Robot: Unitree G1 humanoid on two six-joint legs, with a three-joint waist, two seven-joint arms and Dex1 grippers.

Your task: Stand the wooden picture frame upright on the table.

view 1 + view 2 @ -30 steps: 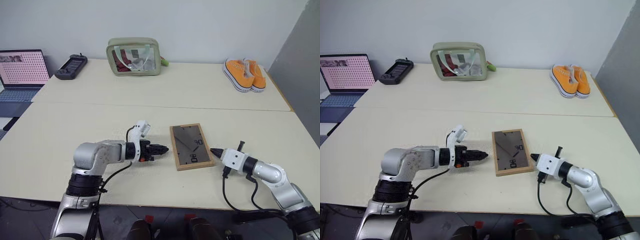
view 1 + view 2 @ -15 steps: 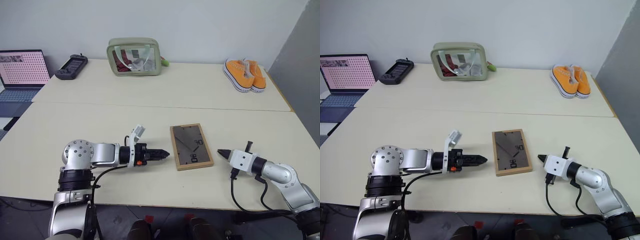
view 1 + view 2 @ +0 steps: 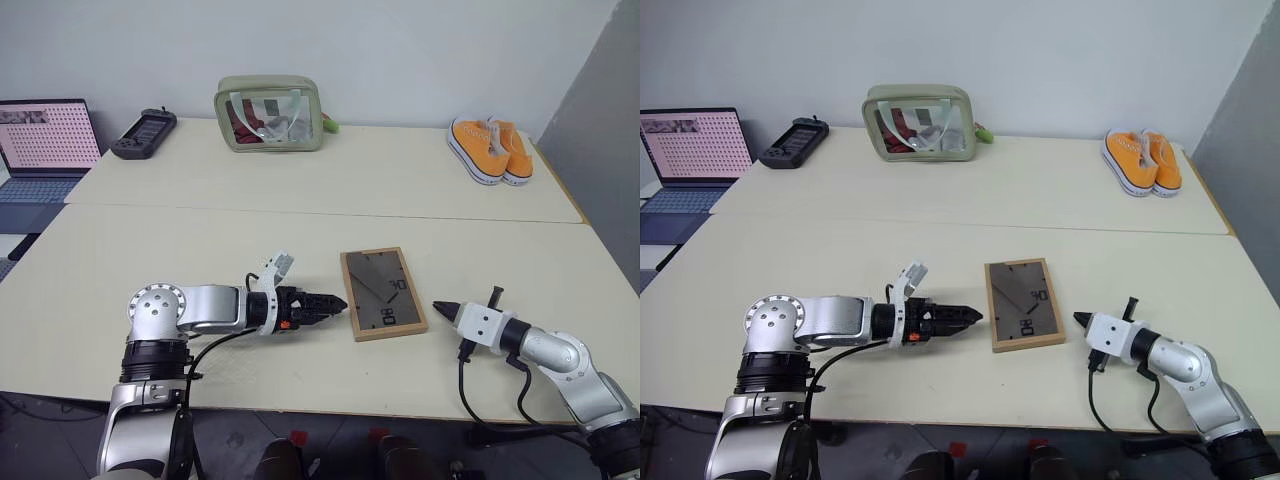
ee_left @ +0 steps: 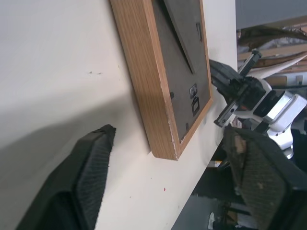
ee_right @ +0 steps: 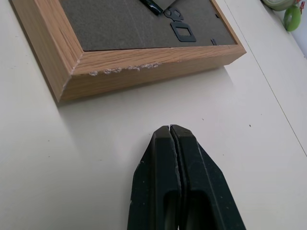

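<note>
The wooden picture frame lies flat on the table, dark grey back panel and prop leg facing up. My left gripper sits just left of the frame, pointing at its left edge. In the left wrist view its fingers are spread wide apart, open, with the frame's near corner between and ahead of them, not touching. My right gripper rests a short gap right of the frame's near right corner, fingertips pressed together, shut and empty.
At the table's far side stand a green clear-fronted pouch, a pair of orange shoes, a black handheld controller and an open laptop. A seam crosses the tabletop behind the frame.
My left gripper rolled at the wrist and opened from shut to wide. My right gripper drew back from the frame's corner to the right. The frame has not moved.
</note>
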